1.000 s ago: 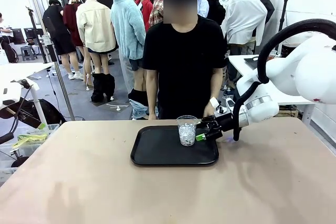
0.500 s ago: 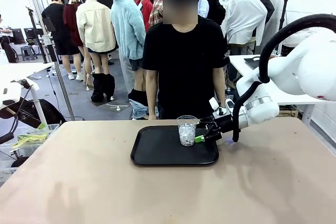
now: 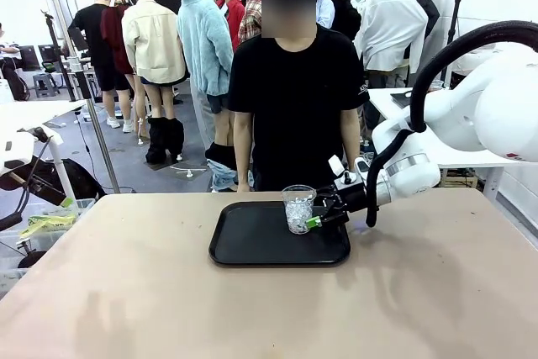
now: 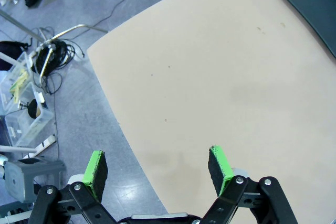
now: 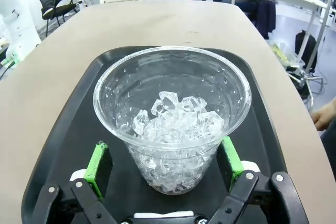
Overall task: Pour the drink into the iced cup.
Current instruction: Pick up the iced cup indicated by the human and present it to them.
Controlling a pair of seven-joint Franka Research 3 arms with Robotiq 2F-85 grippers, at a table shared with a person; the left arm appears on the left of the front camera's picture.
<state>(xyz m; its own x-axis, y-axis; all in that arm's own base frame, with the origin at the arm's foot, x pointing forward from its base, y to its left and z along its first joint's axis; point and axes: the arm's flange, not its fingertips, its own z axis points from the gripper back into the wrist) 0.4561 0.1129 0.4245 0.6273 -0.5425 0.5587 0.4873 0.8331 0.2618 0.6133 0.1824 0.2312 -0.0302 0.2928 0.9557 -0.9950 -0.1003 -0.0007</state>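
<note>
The left arm's fingers (image 4: 96,167) hang spread and empty over the desk (image 4: 210,77) edge. On the black tray (image 3: 252,250), the iced cup (image 5: 170,108) stands between the right arm's fingers (image 5: 229,162), which are open. The step looks like bracing the cup; next, close gently.

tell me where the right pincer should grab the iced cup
Grip the iced cup across its side wall, about mid-height, coming in level from the robot's right. It stands upright on the black tray and widens toward the rim, so it likely won't slip down. The open right pincer straddles it low.
</note>
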